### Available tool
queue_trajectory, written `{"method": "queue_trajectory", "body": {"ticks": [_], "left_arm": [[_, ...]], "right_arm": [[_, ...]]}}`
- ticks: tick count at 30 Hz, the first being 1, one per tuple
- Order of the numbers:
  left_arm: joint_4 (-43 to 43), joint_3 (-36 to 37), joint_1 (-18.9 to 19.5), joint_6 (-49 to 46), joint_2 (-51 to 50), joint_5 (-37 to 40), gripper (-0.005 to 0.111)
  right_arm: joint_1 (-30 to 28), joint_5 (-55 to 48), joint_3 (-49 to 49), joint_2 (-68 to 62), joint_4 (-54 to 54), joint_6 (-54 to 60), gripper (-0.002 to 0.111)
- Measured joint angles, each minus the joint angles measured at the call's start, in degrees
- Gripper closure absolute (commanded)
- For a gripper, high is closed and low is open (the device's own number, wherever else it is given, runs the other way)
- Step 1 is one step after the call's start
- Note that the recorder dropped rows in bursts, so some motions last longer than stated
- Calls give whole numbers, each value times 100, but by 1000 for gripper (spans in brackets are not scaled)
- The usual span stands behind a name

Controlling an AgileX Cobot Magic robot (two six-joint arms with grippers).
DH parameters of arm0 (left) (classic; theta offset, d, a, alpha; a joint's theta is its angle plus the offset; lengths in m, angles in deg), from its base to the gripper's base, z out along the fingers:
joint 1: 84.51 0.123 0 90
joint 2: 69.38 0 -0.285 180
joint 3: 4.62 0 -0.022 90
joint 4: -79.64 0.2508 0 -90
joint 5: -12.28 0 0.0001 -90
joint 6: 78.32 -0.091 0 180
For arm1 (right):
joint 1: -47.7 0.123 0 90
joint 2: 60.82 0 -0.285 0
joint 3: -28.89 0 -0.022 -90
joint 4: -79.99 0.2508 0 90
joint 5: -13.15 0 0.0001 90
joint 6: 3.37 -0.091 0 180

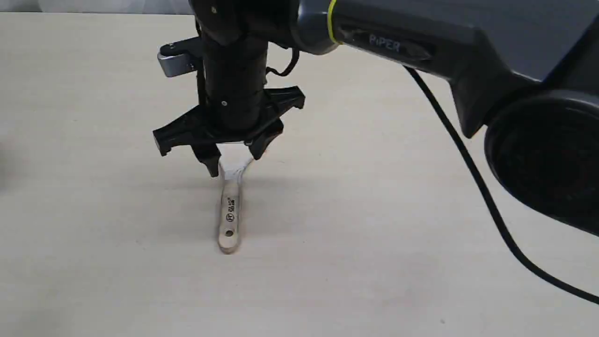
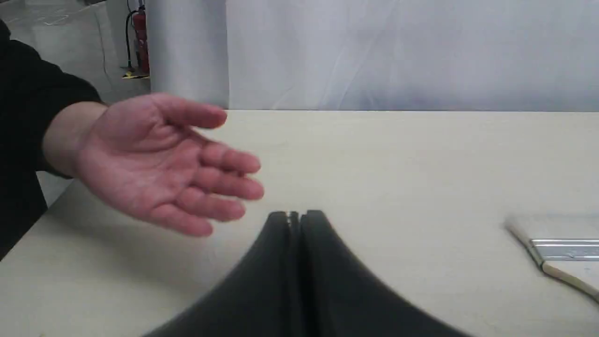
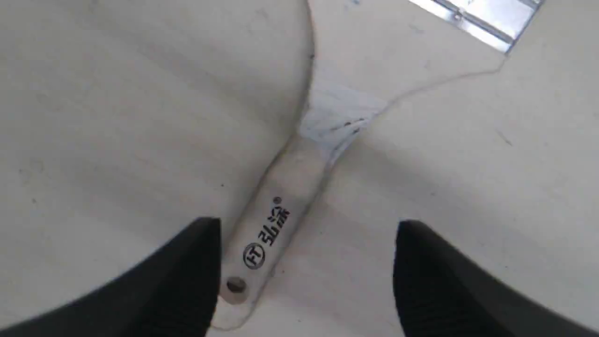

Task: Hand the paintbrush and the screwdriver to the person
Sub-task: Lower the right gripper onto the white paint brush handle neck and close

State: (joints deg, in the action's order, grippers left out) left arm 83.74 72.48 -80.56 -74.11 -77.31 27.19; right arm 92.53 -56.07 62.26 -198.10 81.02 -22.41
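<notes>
We are working on the pickup of the paintbrush (image 1: 229,215), which is lying flat on the table (image 1: 421,234). The right gripper (image 1: 235,161) is hanging directly over the brush where the handle widens toward the ferrule. Its jaws are standing apart, one on each side of the wood, and closing on nothing yet.

To do this well, we are judging that the jaws should drop until their tips are almost brushing the table beside the handle. They should then close squarely across its narrow width, since the handle is thin and lying low, and a skewed pinch could flip it or slide off.

Well apart from the brush's bristle end, the person's hand (image 2: 154,164) is waiting, palm open. The left gripper (image 2: 295,216) is sitting between that hand and the brush, with its jaws pressed together. They are not pinching the screwdriver, which is not plainly showing anywhere.
</notes>
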Motion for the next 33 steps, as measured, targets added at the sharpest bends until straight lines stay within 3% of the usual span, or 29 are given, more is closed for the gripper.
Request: {"method": "queue_trajectory", "body": {"ticks": [10, 33], "left_arm": [[0, 0, 0, 0, 0, 0, 107], [0, 0, 0, 0, 0, 0, 107]], "right_arm": [[0, 471, 0, -345, 448, -261, 51], [0, 875, 0, -741, -163, -1429, 51]]}}
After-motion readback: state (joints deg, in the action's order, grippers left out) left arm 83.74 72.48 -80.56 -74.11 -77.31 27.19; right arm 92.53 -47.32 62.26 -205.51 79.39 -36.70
